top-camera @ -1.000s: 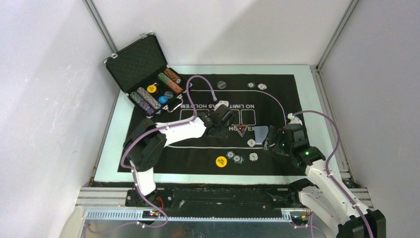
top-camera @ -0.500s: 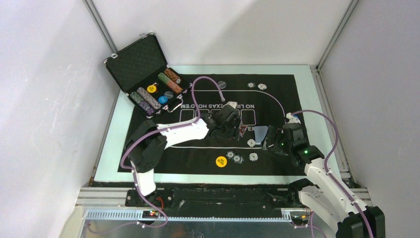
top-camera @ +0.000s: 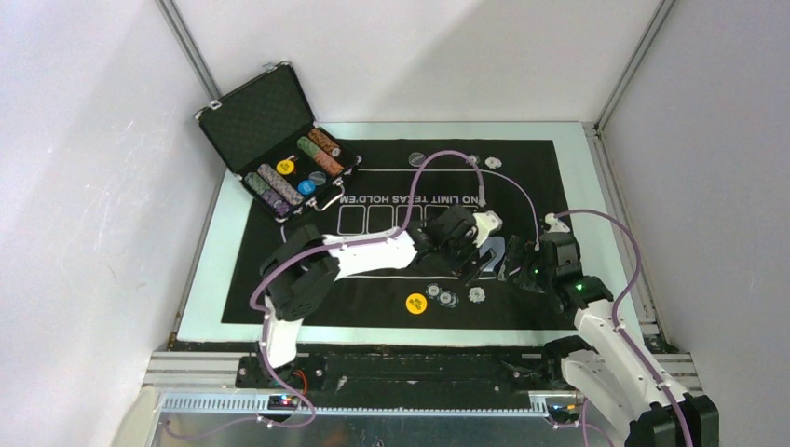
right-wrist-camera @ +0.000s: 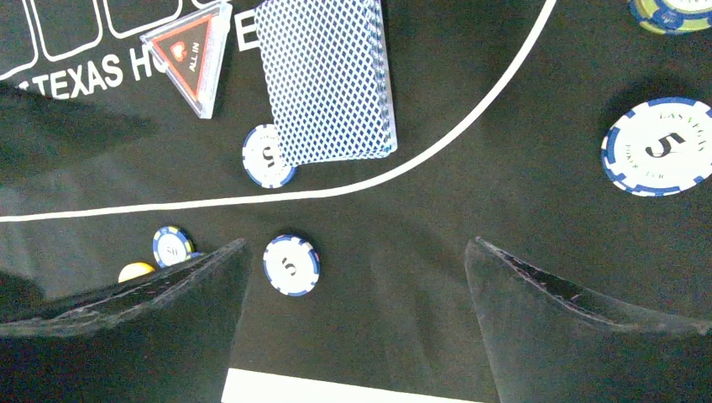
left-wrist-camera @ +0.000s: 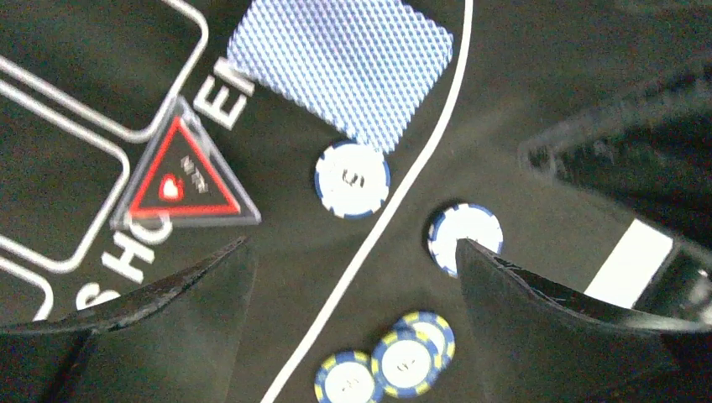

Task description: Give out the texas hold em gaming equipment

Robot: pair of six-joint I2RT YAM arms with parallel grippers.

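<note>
Touching card deck (right-wrist-camera: 327,80): blue-white chip (right-wrist-camera: 269,156); triangle marker (right-wrist-camera: 191,54) beside.

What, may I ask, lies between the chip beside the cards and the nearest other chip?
Only the white line crosses between the upper chip and lower chip, per the right wrist view.

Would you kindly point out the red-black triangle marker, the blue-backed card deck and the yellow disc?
red-black triangle marker (left-wrist-camera: 183,180): left wrist view, on its dark centre.
blue-backed card deck (right-wrist-camera: 327,80): right wrist view, middle of the top card's back.
yellow disc (top-camera: 416,302): top external view, centre of its face.
</note>
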